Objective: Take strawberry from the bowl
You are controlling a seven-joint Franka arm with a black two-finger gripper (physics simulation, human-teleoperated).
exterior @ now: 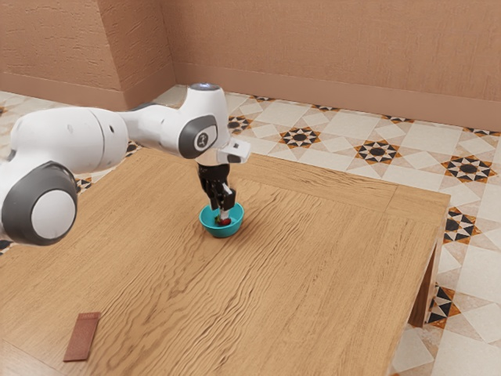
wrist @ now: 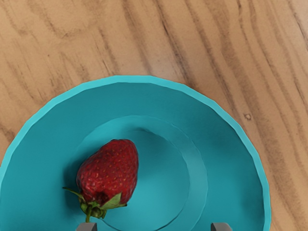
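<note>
Entering from the exterior view's left, the white arm extends above the worktop. A flat reddish-brown block lies on the surface near that side. Farther right, the jaws stand parted, pointing down at the turquoise bowl. The strawberry lies inside the bowl, ungripped.

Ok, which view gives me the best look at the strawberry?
The wrist view: it shows the strawberry large from above, with its red body, green leaves and stem, lying in the bowl. The exterior view has it as a small red patch in the bowl, at the tips of the gripper.
</note>
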